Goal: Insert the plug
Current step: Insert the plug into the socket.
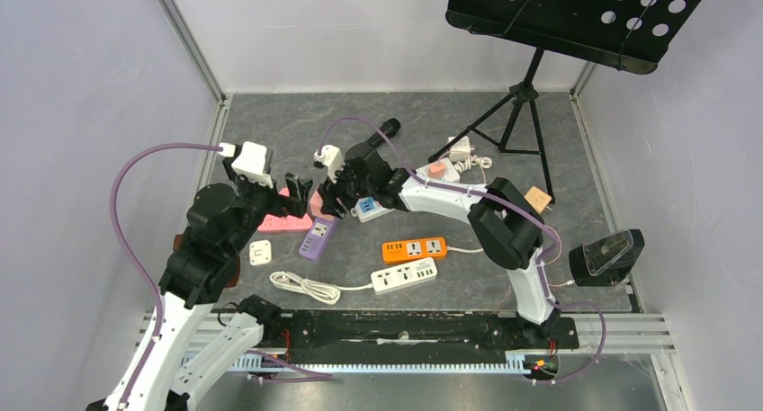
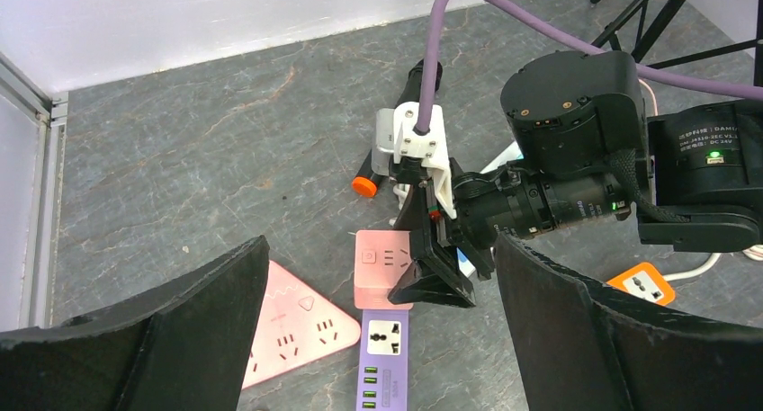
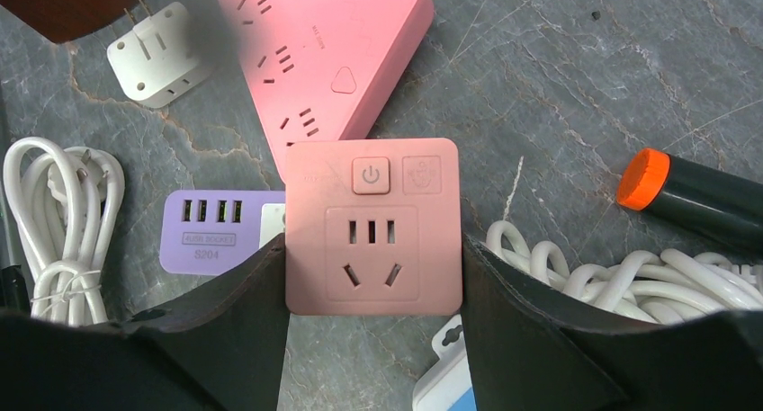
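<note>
The plug (image 3: 372, 227) is a pink square block with a power button and a socket face. My right gripper (image 3: 373, 249) is shut on it, one finger against each side. It hangs over the end of the purple power strip (image 2: 382, 361), partly covering it, just beyond the strip's white universal socket (image 2: 385, 337). Whether plug and strip touch cannot be told. In the top view the right gripper (image 1: 328, 200) sits above the purple strip (image 1: 317, 240). My left gripper (image 2: 380, 242) is open, holds nothing, and hovers above the strip and plug.
A pink triangular power strip (image 3: 315, 51) lies beside the purple one. A white adapter (image 3: 153, 56), coiled white cables (image 3: 54, 213), a black flashlight with orange cap (image 3: 693, 191), an orange strip (image 1: 414, 247), a white strip (image 1: 405, 276) and a music stand (image 1: 517, 114) surround them.
</note>
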